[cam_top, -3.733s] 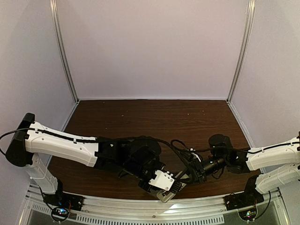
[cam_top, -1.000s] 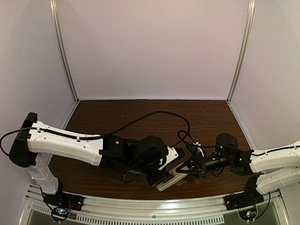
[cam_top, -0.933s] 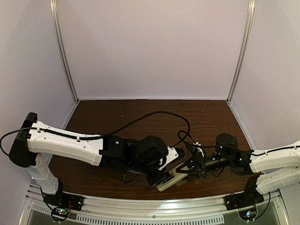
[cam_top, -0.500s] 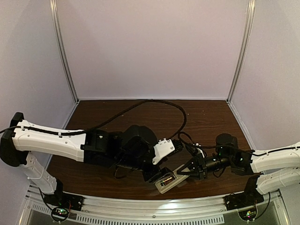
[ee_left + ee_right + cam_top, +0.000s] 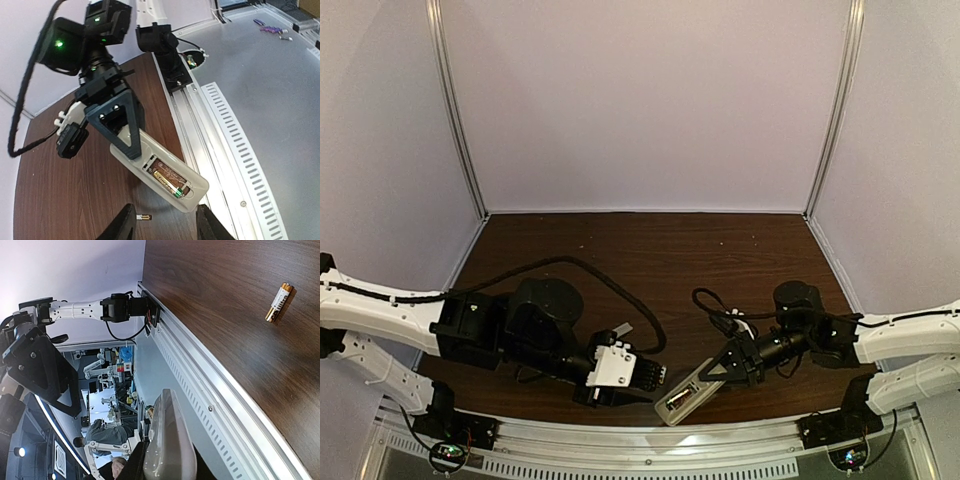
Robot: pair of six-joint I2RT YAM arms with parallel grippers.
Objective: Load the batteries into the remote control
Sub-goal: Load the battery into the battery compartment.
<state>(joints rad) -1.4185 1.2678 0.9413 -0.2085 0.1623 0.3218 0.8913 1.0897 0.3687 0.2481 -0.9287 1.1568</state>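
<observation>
The right tool (image 5: 728, 368) is pressed together on the remote control (image 5: 152, 155) and pinches it at one end. One black finger lies on top of the white body; the other finger is hidden under it. The remote control is at the near edge of the dark wooden surface (image 5: 650, 250), close to the metal rail (image 5: 640, 440), and its free end points toward the left arm. Its back side faces up and the battery compartment is open. From these views one cannot tell if the free end rests on the surface or hangs a little above it.

The loaded battery (image 5: 167, 183), gold with a dark part, lies lengthwise inside the compartment. The loose battery (image 5: 144, 217) lies flat on the surface, near the free end of the remote control but apart from it. It is well below the left tool (image 5: 165, 220).

The left tool is spread, with a clear gap between its two fingers, and it holds nothing. It is well above the surface, near the rail, on the left of the remote control and apart from it.
</observation>
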